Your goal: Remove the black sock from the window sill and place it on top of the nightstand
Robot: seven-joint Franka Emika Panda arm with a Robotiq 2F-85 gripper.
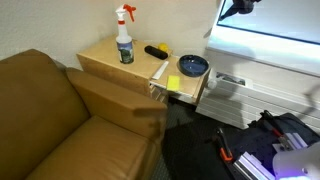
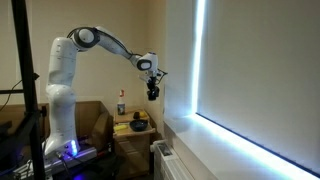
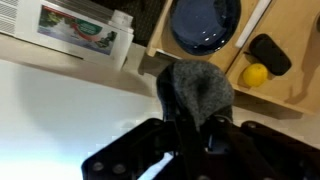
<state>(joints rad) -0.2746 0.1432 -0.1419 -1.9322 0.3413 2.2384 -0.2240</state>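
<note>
- A dim bedroom corner with a glowing window blind (image 2: 250, 70), a brown couch (image 1: 60, 110) and a wooden bench (image 1: 100, 60) between them. The bench carries a blue bowl (image 1: 193, 66), a spray bottle (image 1: 124, 40), a small yellow thing (image 3: 255, 75) and a black object (image 3: 270, 55).
- The tool (image 2: 152, 92) hangs high above the bowl, on its window side, clenched on the black sock (image 3: 200, 90). The sock is off the window sill (image 2: 220, 150) and in the air.
- The sock's long axis seems to run in line with the tool, roughly vertical. Its free end points down and away from the fingers, and in the wrist view it bunches just short of the bowl.
- Only one end looks pinched, so a jerky swing could let it slip out beside the bowl, off the bench edge.
- A release too close to the bowl would likely land the sock inside it rather than on bare wood.
- If the tool descends on the bowl's far side, the dangling end could brush the spray bottle and tip it.
</note>
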